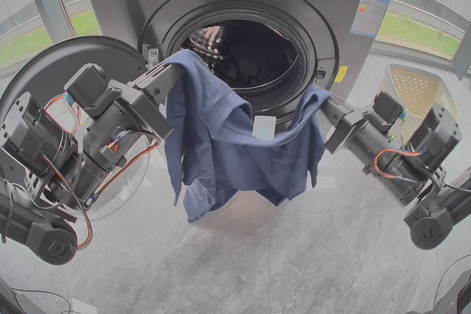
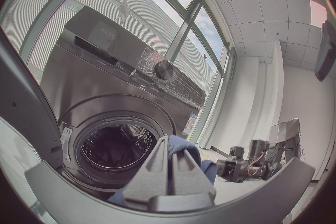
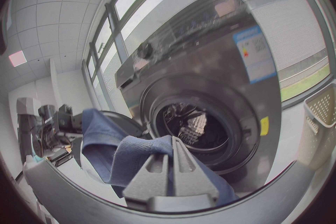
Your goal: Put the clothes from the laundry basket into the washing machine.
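A dark blue T-shirt point(image 1: 225, 143) hangs stretched between the two arms, in the air just in front of the open washing machine point(image 1: 314, 1). The left tool point(image 1: 177, 69) is pressed together on one upper edge of the shirt, up near the left rim of the drum opening point(image 1: 245, 55). In the left wrist view its two grey fingers point(image 2: 157, 165) lie close together, with blue cloth point(image 2: 182, 146) bunched over their tips. The right tool point(image 1: 326, 101) pinches the opposite edge, lower down and by the right side of the opening. In the right wrist view its fingers point(image 3: 189, 165) are likewise closed, and the fabric point(image 3: 105, 137) drapes away from them toward the other arm.

Between the two grips the shirt sags in a loose curve. Its longest folds drop below the bottom of the door ring and stay clear of the grey tiled floor point(image 1: 270, 256). A white label point(image 1: 264, 127) shows on the cloth near the middle.

The machine's round door point(image 1: 59, 65) stands swung wide to the robot's left, behind the left arm. Something dark lies inside the drum, though I cannot tell what it is. A beige perforated laundry basket point(image 1: 422, 89) sits on the floor to the right of the machine, beyond the right arm, and its rim appears in the right wrist view point(image 3: 320, 119).
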Tool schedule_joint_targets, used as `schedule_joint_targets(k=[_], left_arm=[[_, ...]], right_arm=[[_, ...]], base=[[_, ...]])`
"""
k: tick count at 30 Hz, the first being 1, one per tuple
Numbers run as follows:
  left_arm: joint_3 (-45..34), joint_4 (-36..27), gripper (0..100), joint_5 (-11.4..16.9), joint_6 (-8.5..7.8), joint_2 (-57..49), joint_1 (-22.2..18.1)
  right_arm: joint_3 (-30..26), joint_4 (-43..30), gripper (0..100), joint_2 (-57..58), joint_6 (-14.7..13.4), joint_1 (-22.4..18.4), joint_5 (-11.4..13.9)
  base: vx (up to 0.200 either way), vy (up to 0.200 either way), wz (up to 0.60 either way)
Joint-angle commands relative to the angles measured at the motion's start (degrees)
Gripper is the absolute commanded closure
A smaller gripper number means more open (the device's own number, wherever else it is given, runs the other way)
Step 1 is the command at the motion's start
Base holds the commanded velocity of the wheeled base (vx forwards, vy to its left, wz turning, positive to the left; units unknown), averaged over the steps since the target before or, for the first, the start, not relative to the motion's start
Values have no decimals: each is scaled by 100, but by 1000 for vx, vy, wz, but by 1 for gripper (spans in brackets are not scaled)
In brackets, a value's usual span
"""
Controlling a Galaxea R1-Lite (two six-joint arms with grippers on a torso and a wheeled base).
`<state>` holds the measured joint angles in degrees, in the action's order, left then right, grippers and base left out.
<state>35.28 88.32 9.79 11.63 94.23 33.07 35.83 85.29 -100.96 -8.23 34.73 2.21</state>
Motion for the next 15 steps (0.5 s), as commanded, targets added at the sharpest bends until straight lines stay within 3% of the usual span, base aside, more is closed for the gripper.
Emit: schedule_joint_targets(k=[1, 6, 15], left_arm=[[40, 19, 100, 14, 6, 122, 68], [40, 19, 100, 14, 6, 113, 94], [32, 19, 100, 14, 6, 69, 94]], right_arm=[[153, -3, 0, -1057, -30, 245, 201], [724, 76, 0, -2340, 32, 438, 201], [1295, 14, 0, -2964, 41, 930, 210]], base=[[0, 0, 0], [0, 0, 0], [0, 0, 0]])
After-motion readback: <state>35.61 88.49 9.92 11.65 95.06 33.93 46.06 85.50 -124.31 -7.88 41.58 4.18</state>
